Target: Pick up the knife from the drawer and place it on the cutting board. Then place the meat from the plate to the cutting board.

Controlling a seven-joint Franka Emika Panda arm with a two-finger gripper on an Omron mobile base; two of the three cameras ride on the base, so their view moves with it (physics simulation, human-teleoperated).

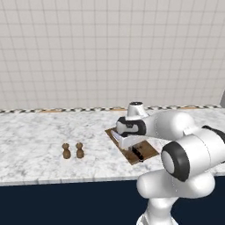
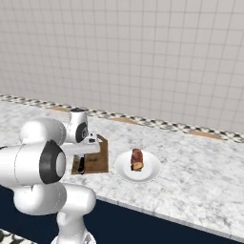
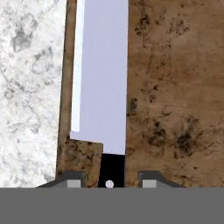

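Broad silver-grey knife with black handle (image 3: 103,83) lies flat on the brown wooden cutting board (image 3: 175,87) along its edge by the marble table (image 3: 28,87). Tool (image 3: 109,179) low over the handle, fingertips (image 3: 149,180) spread either side, not pinching. Reddish-brown meat chunk (image 2: 137,159) sits on round white plate (image 2: 151,172) beside the board.

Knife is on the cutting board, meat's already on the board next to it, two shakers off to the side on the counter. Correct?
Not quite. The meat is on the white plate, beside the cutting board, not on it; the right base view shows this. The knife does lie on the board, and the two shakers stand apart on the counter.
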